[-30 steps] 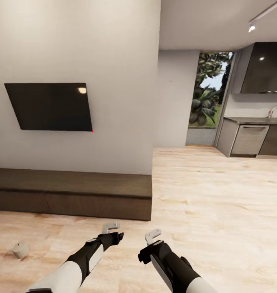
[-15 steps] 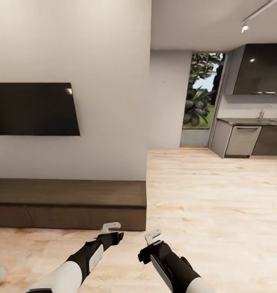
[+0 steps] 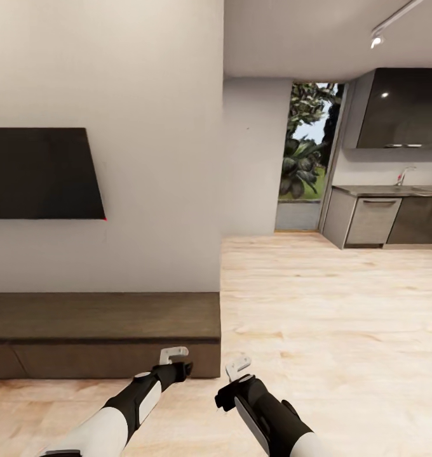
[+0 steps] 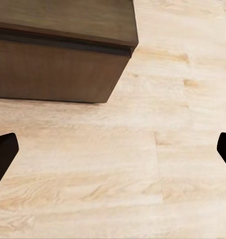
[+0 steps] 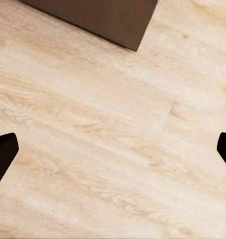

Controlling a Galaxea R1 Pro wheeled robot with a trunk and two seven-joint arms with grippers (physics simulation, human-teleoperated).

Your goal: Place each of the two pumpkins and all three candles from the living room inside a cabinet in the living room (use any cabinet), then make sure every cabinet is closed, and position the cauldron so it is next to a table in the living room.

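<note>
Cabinet (image 3: 101, 330): low dark wood unit along the wall under the TV (image 3: 41, 172), its right end just ahead of both arms. Drawer fronts read as closed and flush; no handles are visible. The same end corner shows in the left wrist view (image 4: 63, 55) and the right wrist view (image 5: 108, 17), standing on the plank floor (image 3: 330, 317).

Handling, judged: the unit is stiff, heavy and fixed in place. With no pulls, a drawer would have to be taken at the dark gap under the top lip or at a front's edge, fingers hooked in and drawn straight out. The smooth wood face offers poor purchase, so a slip is likely if pinched flat.

Left hand (image 3: 172, 354): held low over the floor, short of the cabinet's front. The wrist view shows its fingertips (image 4: 3, 154) set wide apart with bare floor between them. It holds nothing and touches nothing.

Right hand (image 3: 238, 366): beside the left, likewise spread wide, fingertips (image 5: 3, 152) at the margins of its wrist view, floor between. Empty, no contact.

Kitchen units (image 3: 381, 219) stand well apart at far right.
</note>
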